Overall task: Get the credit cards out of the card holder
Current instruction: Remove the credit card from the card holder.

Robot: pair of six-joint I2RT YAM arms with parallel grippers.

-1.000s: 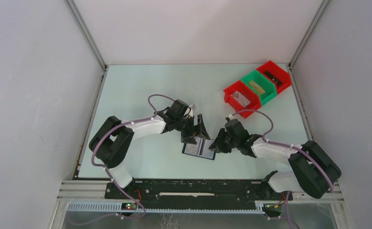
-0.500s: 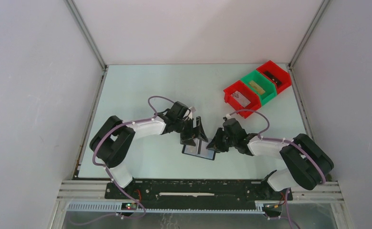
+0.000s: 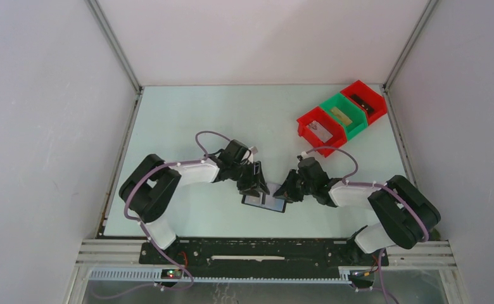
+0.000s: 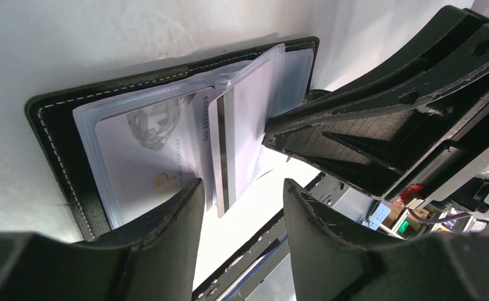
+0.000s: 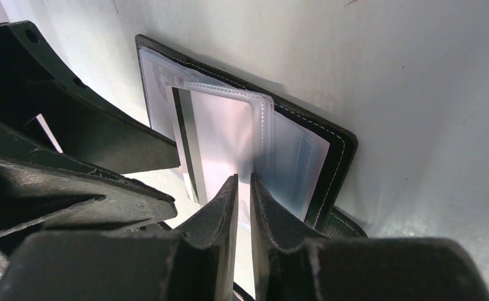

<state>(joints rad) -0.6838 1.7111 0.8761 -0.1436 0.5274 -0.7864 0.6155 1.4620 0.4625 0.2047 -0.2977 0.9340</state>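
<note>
Card holder (image 3: pixel 265 201) lies open and flat on the table (image 3: pixel 187 120), toward 6 o'clock of the surface in the overhead view, black cover down, clear sleeves up. We note two credit cards (image 4: pixel 226 157): one with a dark stripe juts from its pocket, a paler one sits under plastic beside it. Left gripper (image 4: pixel 242 188), at the holder's 11 o'clock, has its jaws apart, astride the striped card's free end, a gap on both sides. Right gripper (image 5: pixel 243 182), at 2 o'clock, is pinched nearly together on a lifted clear sleeve (image 5: pixel 229 132). Red and green bins (image 3: pixel 341 116) stand side by side at the table's 1 o'clock.
</note>
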